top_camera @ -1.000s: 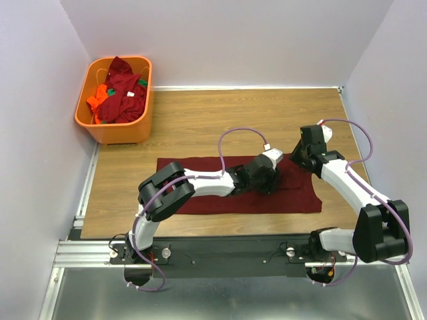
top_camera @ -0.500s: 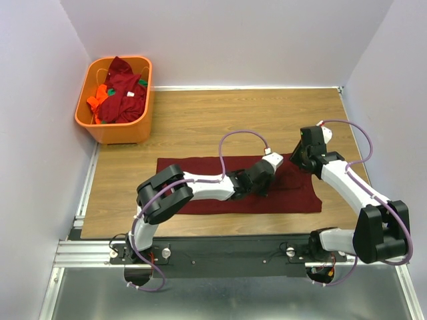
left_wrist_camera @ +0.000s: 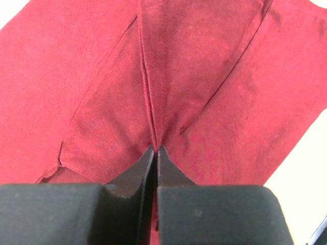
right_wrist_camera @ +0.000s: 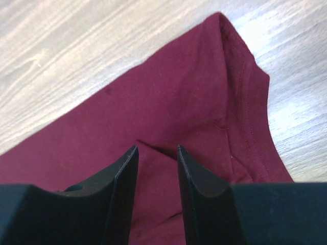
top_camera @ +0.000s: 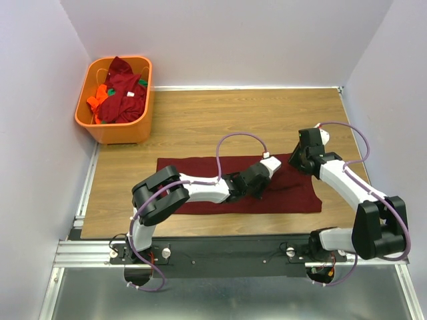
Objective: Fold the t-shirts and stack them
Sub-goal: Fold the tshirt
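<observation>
Left arm stretched low across maroon t-shirt, which lies spread flat on counter. Left fingers closed tight on a pinched ridge of its cloth. Right arm bent inward over shirt's right end, right fingers narrowly apart, gripping nothing.

- A maroon t-shirt lies flat across the middle of the wooden table (a long dark rectangle).
- The left gripper is down on its centre.
- The right gripper is at the shirt's 2 o'clock corner.
- An orange basket of heaped shirts sits at 10 o'clock.
</observation>
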You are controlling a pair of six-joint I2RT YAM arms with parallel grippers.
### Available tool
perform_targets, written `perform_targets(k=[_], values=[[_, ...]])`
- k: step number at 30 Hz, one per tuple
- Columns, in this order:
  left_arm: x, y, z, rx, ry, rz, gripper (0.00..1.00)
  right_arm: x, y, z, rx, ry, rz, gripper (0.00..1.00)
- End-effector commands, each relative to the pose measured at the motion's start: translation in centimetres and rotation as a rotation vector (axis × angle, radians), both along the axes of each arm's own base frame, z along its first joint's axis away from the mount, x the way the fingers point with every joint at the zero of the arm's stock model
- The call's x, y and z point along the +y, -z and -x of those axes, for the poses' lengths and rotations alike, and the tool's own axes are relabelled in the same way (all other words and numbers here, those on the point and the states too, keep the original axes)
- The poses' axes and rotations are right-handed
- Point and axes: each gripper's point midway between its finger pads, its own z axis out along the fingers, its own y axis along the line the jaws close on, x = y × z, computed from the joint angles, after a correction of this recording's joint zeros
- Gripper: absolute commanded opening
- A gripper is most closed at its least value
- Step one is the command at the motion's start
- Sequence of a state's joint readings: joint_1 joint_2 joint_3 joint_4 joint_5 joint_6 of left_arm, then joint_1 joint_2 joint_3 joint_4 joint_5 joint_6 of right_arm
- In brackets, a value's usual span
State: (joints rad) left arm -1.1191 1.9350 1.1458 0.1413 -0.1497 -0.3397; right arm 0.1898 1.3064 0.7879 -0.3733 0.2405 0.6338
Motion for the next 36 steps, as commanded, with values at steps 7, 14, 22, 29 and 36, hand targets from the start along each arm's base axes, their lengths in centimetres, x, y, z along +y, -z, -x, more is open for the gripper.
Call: perform_targets(k=[7, 14, 22, 29, 36], values=[[-0.6, -1.5, 0.1, -0.067, 0.063, 0.023, 0.12, 1.7, 1.0, -1.4, 0.018, -0.051, -0.073, 0.44], [-1.1, -2.1, 0.4, -0.087, 0.098, 0.049, 0.12, 3.2, 2.2, -1.8, 0.058, -0.11, -0.115, 0.48], [-1.2, -2.3, 0.7, -0.099, 0.113, 0.062, 0.12, 2.8, 3.4, -1.1, 0.086, -0.118, -0.092, 0.48], [-1.2, -2.6, 0.6, -0.114, 0.111, 0.069, 0.12, 2.7, 4.7, -0.3, 0.119, -0.12, -0.087, 0.46], [-1.2, -2.4, 0.6, -0.113, 0.109, 0.07, 0.12, 2.7, 4.8, 0.4, 0.116, -0.124, -0.092, 0.39]])
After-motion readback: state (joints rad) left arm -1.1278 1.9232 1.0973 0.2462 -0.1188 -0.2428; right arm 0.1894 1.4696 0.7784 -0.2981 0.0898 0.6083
